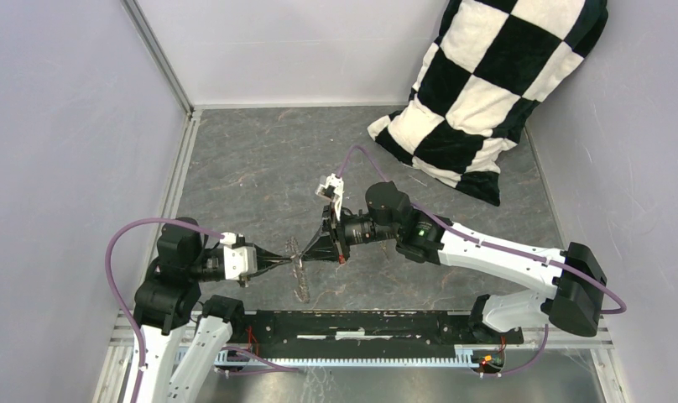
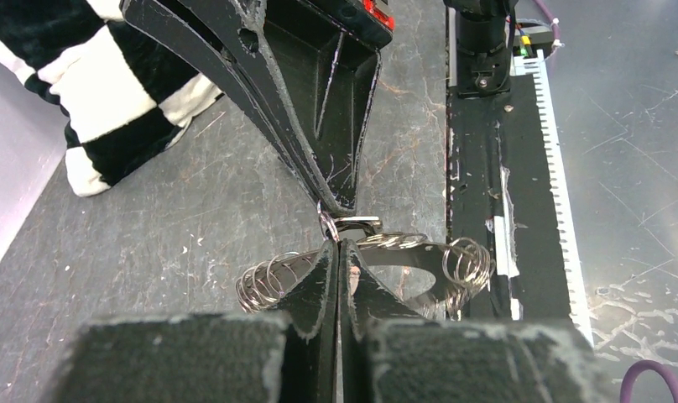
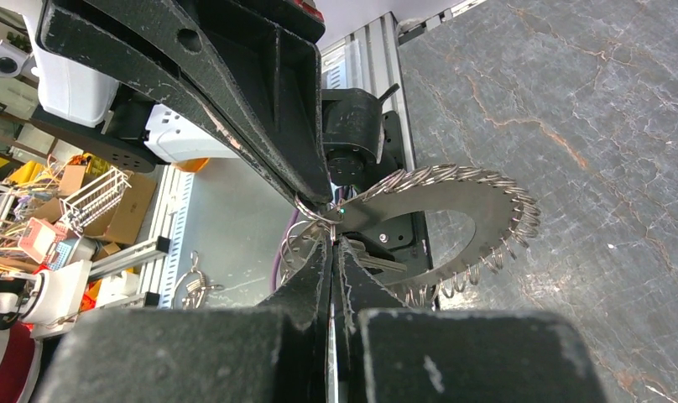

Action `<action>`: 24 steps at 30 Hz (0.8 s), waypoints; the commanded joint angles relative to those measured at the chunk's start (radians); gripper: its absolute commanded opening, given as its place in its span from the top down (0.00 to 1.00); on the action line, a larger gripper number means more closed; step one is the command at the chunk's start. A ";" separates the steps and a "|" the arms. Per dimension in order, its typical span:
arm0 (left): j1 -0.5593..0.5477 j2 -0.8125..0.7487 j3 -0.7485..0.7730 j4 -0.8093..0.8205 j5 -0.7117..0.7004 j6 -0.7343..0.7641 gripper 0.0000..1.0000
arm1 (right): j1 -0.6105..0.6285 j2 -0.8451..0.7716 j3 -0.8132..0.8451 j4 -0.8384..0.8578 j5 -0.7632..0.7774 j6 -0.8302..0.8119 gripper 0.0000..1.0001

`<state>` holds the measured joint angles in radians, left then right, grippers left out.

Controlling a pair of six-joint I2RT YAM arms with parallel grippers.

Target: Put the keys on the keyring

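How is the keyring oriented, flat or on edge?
On edge: from above the keyring shows as a thin line, clamped by the shut left pincer.

One large flat silvery metal ring with hollow centre (image 3: 495, 210), slightly left of centre; small wire loops on rim too crowded to count. Two white-and-black robot arms: left arm (image 1: 189, 260), right arm (image 1: 495, 252). Two black two-finger grippers: left gripper (image 2: 337, 245), right gripper (image 3: 332, 239). One black-and-white chequered cushion (image 1: 487, 92), upper right. One long black base rail (image 1: 369, 323), bottom centre.
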<state>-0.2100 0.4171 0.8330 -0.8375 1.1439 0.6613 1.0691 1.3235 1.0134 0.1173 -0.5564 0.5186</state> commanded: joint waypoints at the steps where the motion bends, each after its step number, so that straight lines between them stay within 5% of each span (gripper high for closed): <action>1: 0.000 0.005 0.023 -0.009 0.019 0.041 0.98 | -0.012 0.008 0.059 0.047 0.022 0.006 1.00; 24: 0.000 -0.002 0.009 -0.008 -0.008 0.038 0.98 | -0.011 0.019 0.062 0.094 0.001 0.036 1.00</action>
<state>-0.2100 0.4171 0.8330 -0.8413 1.1183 0.6754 1.0641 1.3422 1.0306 0.1204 -0.5655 0.5381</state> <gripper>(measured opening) 0.023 0.006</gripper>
